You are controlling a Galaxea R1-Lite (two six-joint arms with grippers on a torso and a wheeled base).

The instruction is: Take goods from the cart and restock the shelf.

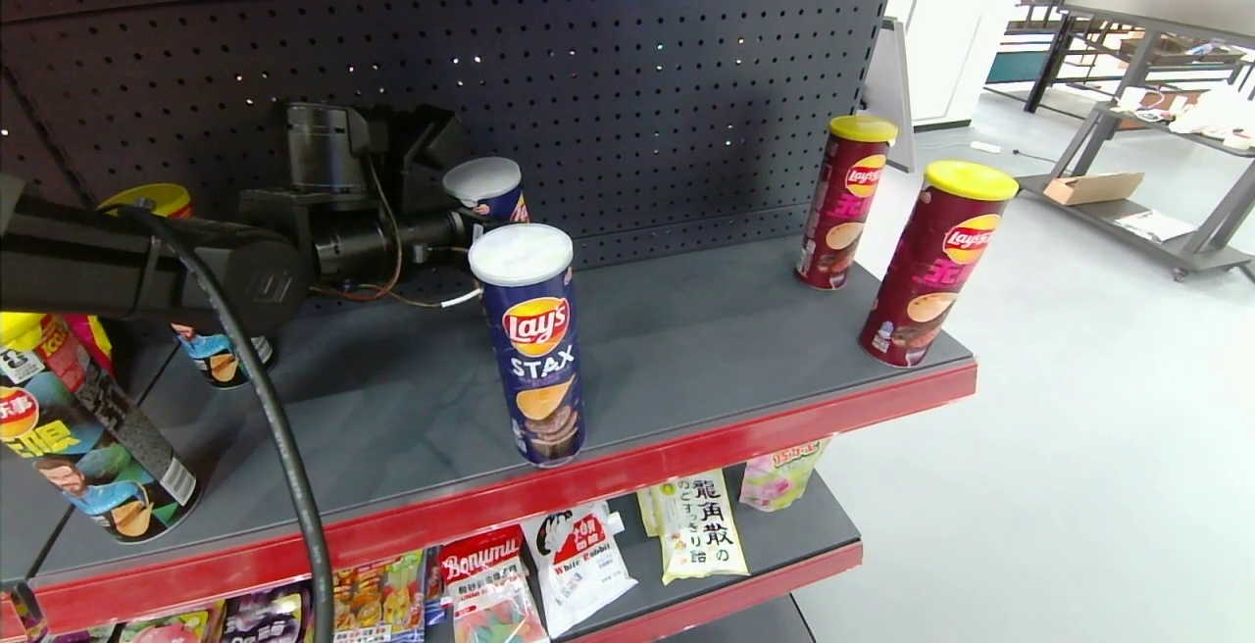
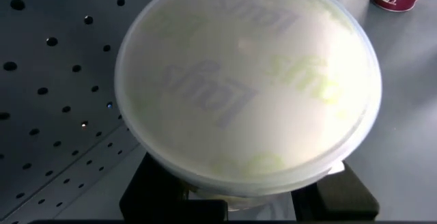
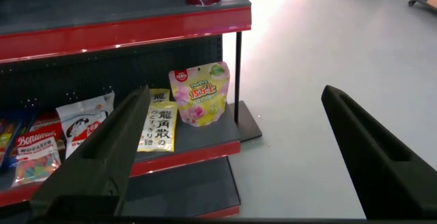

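Observation:
A blue chip can with a white lid point(image 1: 487, 188) stands at the back of the grey upper shelf point(image 1: 706, 349), close to the pegboard. My left gripper point(image 1: 469, 222) is shut on its body, reaching in from the left. In the left wrist view the can's lid point(image 2: 249, 87) is seen from above, with dark fingers point(image 2: 147, 197) on either side below it. A second blue can point(image 1: 534, 344) stands upright near the shelf's front edge. My right gripper point(image 3: 239, 162) hangs open and holds nothing, low in front of the lower shelf.
Two maroon cans with yellow lids point(image 1: 845, 202) point(image 1: 939, 263) stand at the shelf's right end. Yellow-lidded cans point(image 1: 88, 427) stand at the left. Snack bags point(image 3: 199, 93) lie on the lower shelf point(image 3: 184, 152). Open floor point(image 1: 1079, 447) lies to the right.

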